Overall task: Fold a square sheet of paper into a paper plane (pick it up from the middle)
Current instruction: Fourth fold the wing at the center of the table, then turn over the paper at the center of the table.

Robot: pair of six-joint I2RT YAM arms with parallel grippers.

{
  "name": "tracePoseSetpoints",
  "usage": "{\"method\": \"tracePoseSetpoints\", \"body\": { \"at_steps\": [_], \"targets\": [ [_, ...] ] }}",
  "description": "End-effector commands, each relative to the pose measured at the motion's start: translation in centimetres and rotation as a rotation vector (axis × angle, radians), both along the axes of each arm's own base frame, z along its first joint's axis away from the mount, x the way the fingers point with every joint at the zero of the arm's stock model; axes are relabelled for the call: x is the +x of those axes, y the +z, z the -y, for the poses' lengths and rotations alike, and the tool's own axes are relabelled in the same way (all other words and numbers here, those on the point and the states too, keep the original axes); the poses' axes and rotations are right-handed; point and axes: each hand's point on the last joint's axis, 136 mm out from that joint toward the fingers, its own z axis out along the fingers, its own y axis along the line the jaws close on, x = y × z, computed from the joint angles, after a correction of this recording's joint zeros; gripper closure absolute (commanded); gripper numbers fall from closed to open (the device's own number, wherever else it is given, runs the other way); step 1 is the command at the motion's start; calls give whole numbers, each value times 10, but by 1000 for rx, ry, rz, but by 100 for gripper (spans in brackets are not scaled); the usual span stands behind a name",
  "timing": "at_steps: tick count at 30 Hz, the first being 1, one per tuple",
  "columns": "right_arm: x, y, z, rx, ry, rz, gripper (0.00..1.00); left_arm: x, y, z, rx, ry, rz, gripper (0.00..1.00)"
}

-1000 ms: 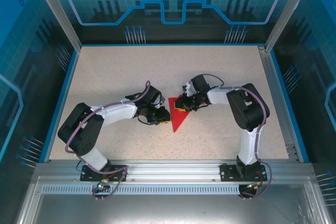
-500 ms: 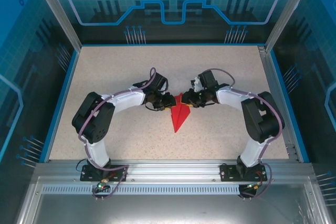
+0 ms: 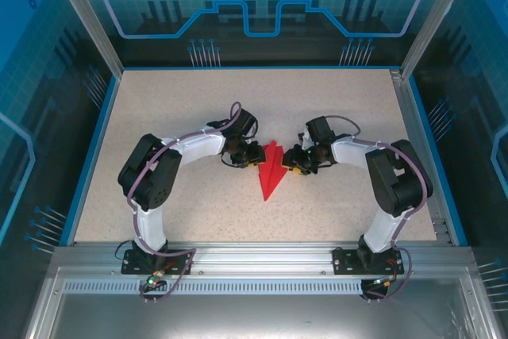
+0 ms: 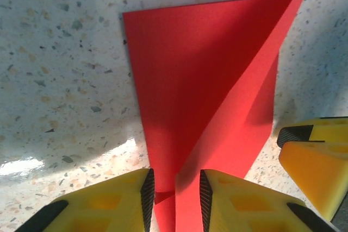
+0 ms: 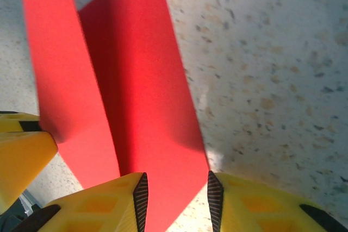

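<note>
Bright red paper folded into a narrow pointed dart, the paper plane (image 3: 271,171) lies flat at the centre of the speckled beige counter (image 3: 198,101), tip toward the bottom of the frame. Both arms rise from their bases, bend sharply at the elbow and reach inward, wrists low over the counter. The yellow-fingered left gripper (image 3: 255,156) meets the plane's left edge and the right gripper (image 3: 288,166) its right edge. In each wrist view the fingers stand slightly apart, a narrow gap straddling the red paper, nothing clamped.
</note>
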Motion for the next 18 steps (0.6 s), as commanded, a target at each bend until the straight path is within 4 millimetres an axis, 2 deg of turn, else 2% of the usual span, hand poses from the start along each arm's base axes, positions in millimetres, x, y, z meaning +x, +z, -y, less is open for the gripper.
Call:
{"method": "tracePoseSetpoints", "body": {
  "at_steps": [1,6,18],
  "targets": [
    [-9,-12,-1,-8,-4,-50,63,2,-2,1,27,-20,-6,67],
    [-13,-16,-6,6,9,-64,63,2,-7,2,35,-21,-21,67],
    [-11,-10,-23,54,15,-59,65,-2,-26,2,72,-34,-66,72]
  ]
}}
